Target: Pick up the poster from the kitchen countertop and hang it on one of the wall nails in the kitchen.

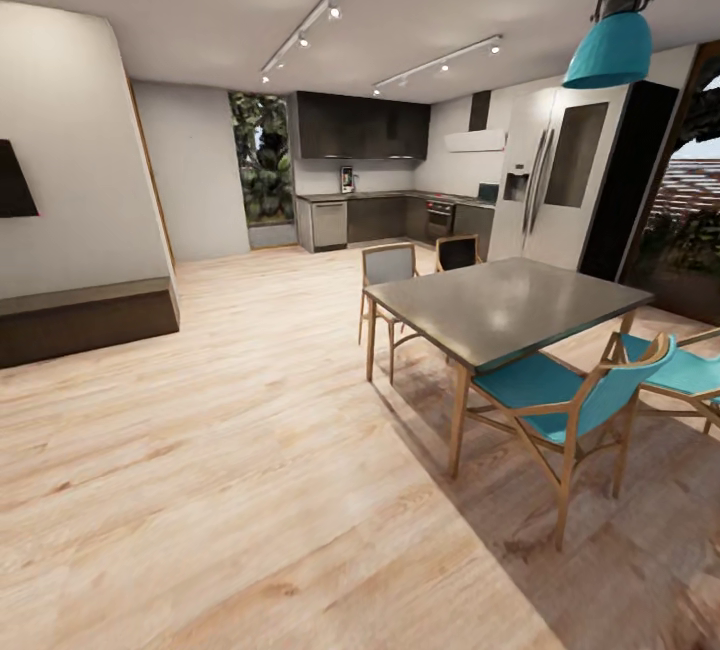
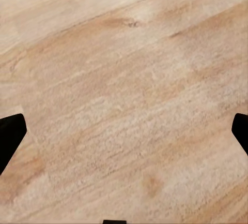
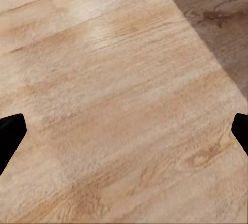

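Note:
The kitchen countertop (image 1: pixel 385 195) runs along the far wall, above dark cabinet fronts and under dark upper cabinets. On it stands a small upright rectangle (image 1: pixel 347 179), too far off to tell whether it is the poster. In the left wrist view my left gripper (image 2: pixel 124 133) is open, one black fingertip (image 2: pixel 10 133) at each side of the frame and bare wood floor between them. My right gripper (image 3: pixel 124 136) is open in the same way over the floor, its fingertips (image 3: pixel 10 133) wide apart.
A grey dining table (image 1: pixel 505 305) with teal chairs (image 1: pixel 560 395) stands at the right, a tall fridge (image 1: pixel 555 180) behind it. A teal pendant lamp (image 1: pixel 610 45) hangs above. A low dark bench (image 1: pixel 85 315) lines the left wall. Wood floor (image 1: pixel 250 380) stretches toward the kitchen.

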Controlling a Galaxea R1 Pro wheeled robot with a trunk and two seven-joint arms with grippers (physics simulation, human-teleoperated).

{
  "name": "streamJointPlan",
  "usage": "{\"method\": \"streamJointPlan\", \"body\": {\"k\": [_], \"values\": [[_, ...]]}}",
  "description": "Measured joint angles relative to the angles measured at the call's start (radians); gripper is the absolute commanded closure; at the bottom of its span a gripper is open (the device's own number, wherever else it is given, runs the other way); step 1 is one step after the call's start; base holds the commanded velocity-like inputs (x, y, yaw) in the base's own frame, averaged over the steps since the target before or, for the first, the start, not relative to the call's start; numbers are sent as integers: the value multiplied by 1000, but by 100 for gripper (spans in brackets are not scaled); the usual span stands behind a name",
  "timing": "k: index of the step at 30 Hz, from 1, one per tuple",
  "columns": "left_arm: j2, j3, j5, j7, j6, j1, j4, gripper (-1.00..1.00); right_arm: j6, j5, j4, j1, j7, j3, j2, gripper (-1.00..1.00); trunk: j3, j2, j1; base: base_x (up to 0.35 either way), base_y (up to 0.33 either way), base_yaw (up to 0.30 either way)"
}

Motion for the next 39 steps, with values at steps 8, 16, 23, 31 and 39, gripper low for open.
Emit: {"method": "streamJointPlan", "body": {"k": [8, 16, 23, 31, 39], "values": [[0, 0, 0, 0, 0, 1, 0, -100, -2, 1, 1, 0, 0, 0, -1, -100, 0, 0, 0, 255, 179, 2], [0, 0, 0, 0, 0, 1, 0, -100, -2, 0, 0, 0, 0, -1, -1, -100, 0, 0, 0, 265, 182, 14], [0, 0, 0, 0, 0, 0, 0, -100, -2, 0, 0, 0, 0, 0, 0, -100, 0, 0, 0, 293, 177, 207], [0, 0, 0, 0, -1, 0, 0, -100, -1, 0, 0, 0, 0, 0, 0, -100, 0, 0, 0, 317, 133, 146], [0, 0, 0, 0, -1, 0, 0, -100, -2, 0, 0, 0, 0, -1, -1, -100, 0, 0, 0, 321, 121, 19]]}}
